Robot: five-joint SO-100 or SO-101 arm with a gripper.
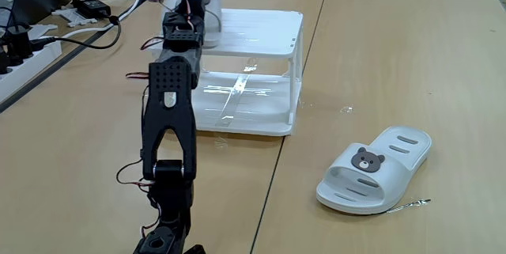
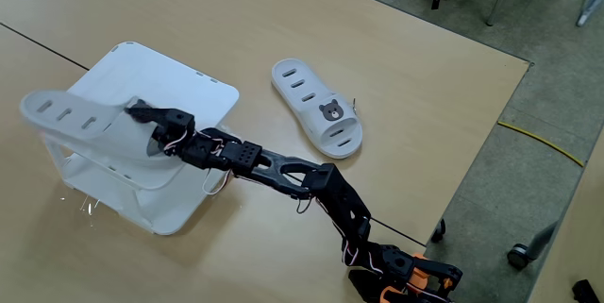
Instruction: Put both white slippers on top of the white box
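a fixed view: my gripper [image 1: 192, 5] reaches over the white box [image 1: 261, 28], jaws hidden, grip unclear; second slipper [image 1: 374, 168] lies on the table, well apart | another fixed view: my gripper [image 2: 143, 114] clamps one slipper [image 2: 71, 119] above the box [image 2: 179, 86], not yet released; other slipper [image 2: 317, 108] untouched | progress: none placed, first nearly there

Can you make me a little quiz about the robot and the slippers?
1. True or false: the tool holds a slipper over the white box.
2. Where is the other slipper? A) on the table B) on the box C) on the floor
3. What animal face is on that slipper?

Key: 1 true; 2 A; 3 a bear.
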